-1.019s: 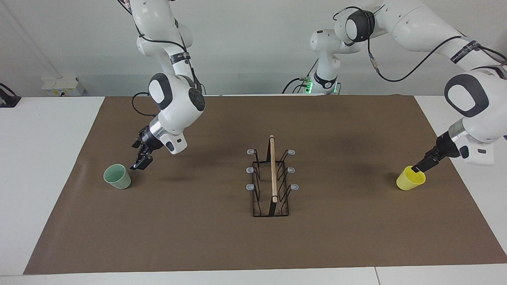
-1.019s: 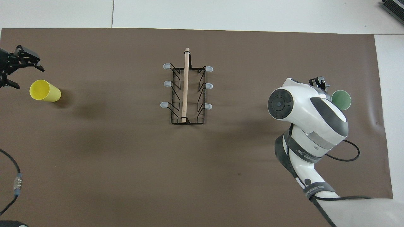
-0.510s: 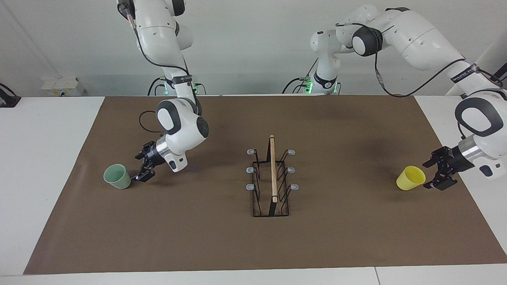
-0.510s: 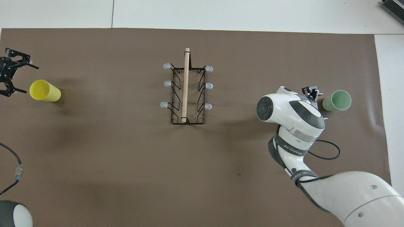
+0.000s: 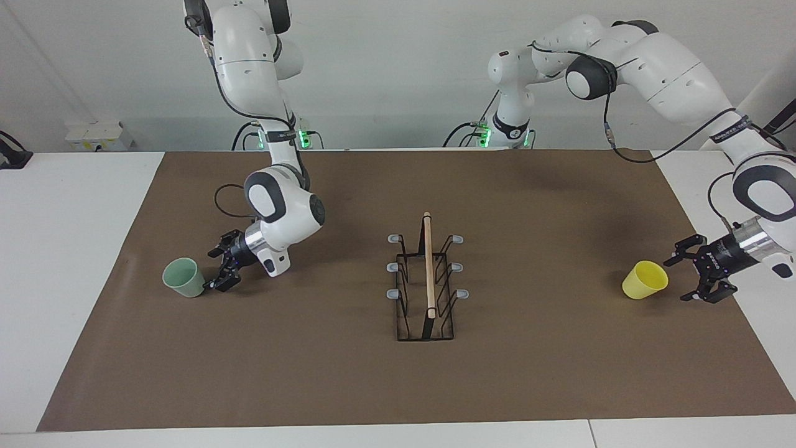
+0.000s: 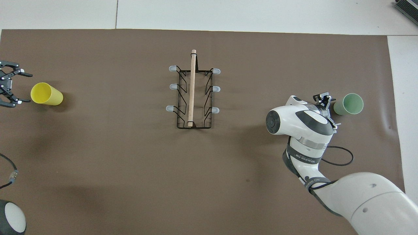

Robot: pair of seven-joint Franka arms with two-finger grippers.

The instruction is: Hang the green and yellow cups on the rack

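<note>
While rack (image 5: 426, 286) stands mid-mat (image 5: 559, 373) (upright), cups flank it.

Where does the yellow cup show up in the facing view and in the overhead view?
Facing view: yellow cup at that picture's right, beside the open left gripper.
Overhead view: yellow cup at that picture's left edge, beside the same gripper.
Shared landmark: the rack at mid-table.
</note>
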